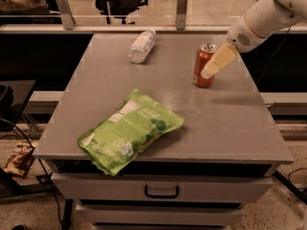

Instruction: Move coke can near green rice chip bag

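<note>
One gripper (pixel 217 63) at the back right of the table (pixel 220 123), just beside the red coke can (pixel 201 67); wide or narrow, cannot tell; touching the can or not, cannot tell; can standing up, well apart from the green rice chip bag (pixel 132 131) near the front.

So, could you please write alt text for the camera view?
The gripper hovers beside an upright coke can on the table, far right. A green rice chip bag lies at the near left edge; a clear plastic bottle lies at the back.
</note>
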